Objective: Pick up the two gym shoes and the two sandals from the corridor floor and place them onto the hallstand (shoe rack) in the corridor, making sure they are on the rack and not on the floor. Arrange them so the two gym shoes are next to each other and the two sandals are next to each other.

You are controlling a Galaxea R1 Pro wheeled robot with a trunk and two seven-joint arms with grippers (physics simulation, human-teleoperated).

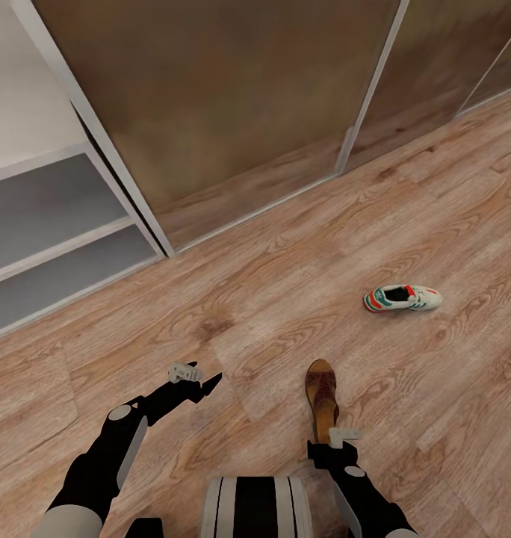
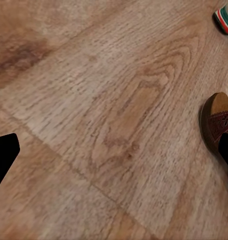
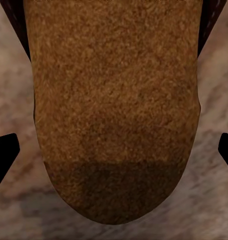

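One brown sandal [image 1: 320, 388] lies on the corridor floor [image 1: 270, 299] just ahead of me, toe pointing away. My right gripper [image 1: 332, 439] hangs over its heel. In the right wrist view the tan insole [image 3: 114, 100] looms close, and the open right gripper [image 3: 114, 155] has one fingertip on each side of the heel. A white gym shoe [image 1: 402, 298] with green stripes rests on its sole further right. My left gripper [image 1: 205, 385] hovers open above bare planks. The left wrist view catches the sandal [image 2: 218, 117] and the gym shoe's heel [image 2: 225, 17]. The hallstand's grey tiers [image 1: 54, 202] are at left.
Brown wall panels [image 1: 233, 97] with pale metal frames rise behind the floor, meeting the hallstand's white side post [image 1: 128, 194]. Open planks stretch between me, the rack and the shoe. My own base [image 1: 255, 508] shows at the bottom edge.
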